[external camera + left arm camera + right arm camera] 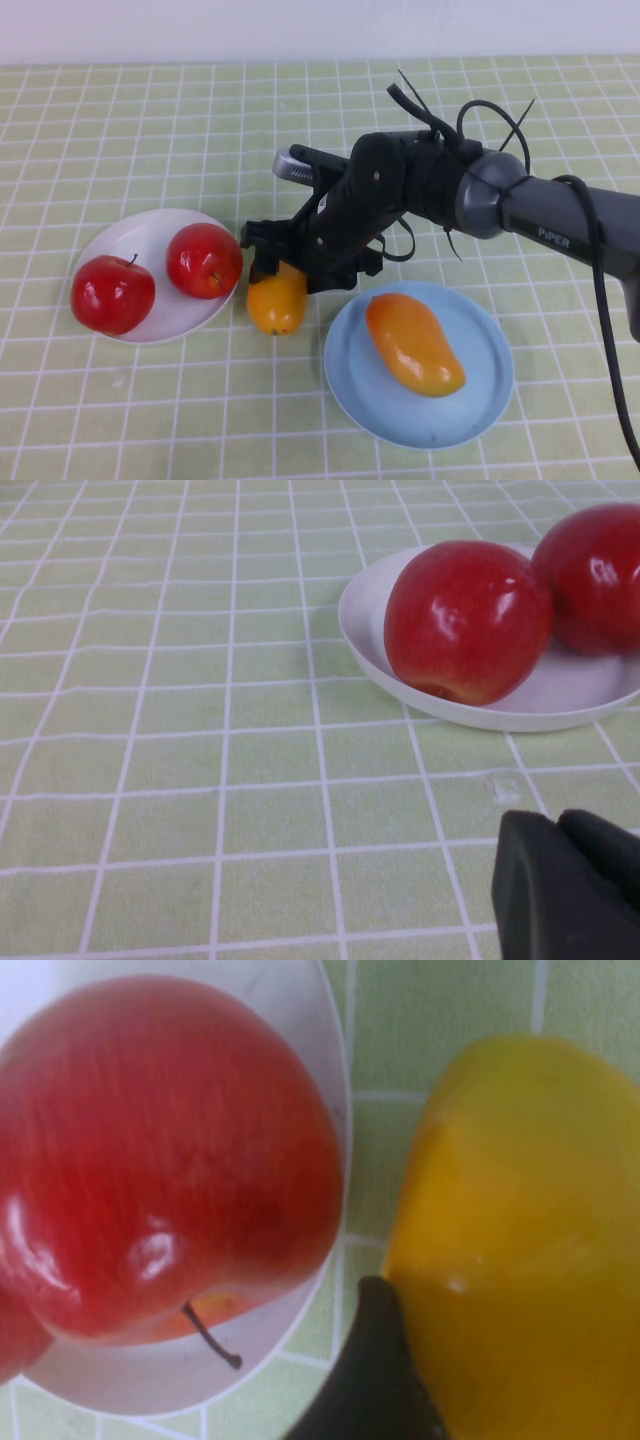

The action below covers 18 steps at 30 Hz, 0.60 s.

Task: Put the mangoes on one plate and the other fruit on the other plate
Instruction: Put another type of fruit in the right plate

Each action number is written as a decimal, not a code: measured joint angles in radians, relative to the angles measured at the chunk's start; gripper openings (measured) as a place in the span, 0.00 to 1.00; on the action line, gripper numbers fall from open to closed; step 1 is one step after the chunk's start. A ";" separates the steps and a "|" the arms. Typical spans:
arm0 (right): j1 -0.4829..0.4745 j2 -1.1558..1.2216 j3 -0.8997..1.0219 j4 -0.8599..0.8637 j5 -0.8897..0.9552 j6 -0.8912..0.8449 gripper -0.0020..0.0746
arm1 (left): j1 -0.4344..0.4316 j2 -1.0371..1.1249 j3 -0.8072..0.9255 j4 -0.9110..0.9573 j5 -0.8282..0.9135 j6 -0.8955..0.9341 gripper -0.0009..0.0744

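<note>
One mango (277, 305) lies on the cloth between the two plates, close to the white plate's (150, 235) edge. My right gripper (290, 262) is down over its far end and starting to close around it; one dark finger (375, 1360) presses against the mango's (520, 1240) side. The second mango (413, 343) rests on the light blue plate (350, 400). Two red apples (112, 293) (204, 260) sit on the white plate. My left gripper (555, 820) is shut and empty, low over the cloth near that white plate (560, 705) and its apples (465, 620) (595, 575); it is out of the high view.
A green checked cloth (150, 120) covers the table. The right arm (560, 230), with its loose black cables (480, 115), reaches in from the right above the blue plate's far side. The apple (160, 1160) nearest the mango sits at the white plate's rim.
</note>
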 joint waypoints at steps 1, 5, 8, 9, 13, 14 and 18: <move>0.000 0.002 0.000 0.002 -0.004 -0.002 0.67 | 0.000 0.000 0.000 0.000 0.000 0.000 0.01; 0.000 0.003 -0.001 0.002 -0.004 -0.010 0.67 | 0.000 0.000 0.000 0.000 0.000 0.000 0.01; 0.000 0.003 -0.002 0.002 -0.004 -0.039 0.67 | 0.000 0.000 0.000 0.000 0.000 0.000 0.01; 0.000 0.005 -0.004 0.002 -0.004 -0.042 0.67 | 0.000 0.000 0.000 0.000 0.000 0.000 0.01; 0.000 0.003 -0.004 0.002 0.002 -0.050 0.67 | 0.000 0.000 0.000 0.000 0.000 0.000 0.01; 0.000 0.000 -0.004 -0.006 0.009 -0.050 0.67 | 0.000 0.000 0.000 0.000 0.000 0.000 0.01; 0.000 -0.047 -0.004 -0.081 0.067 -0.053 0.67 | 0.000 0.000 0.000 0.000 0.000 0.000 0.01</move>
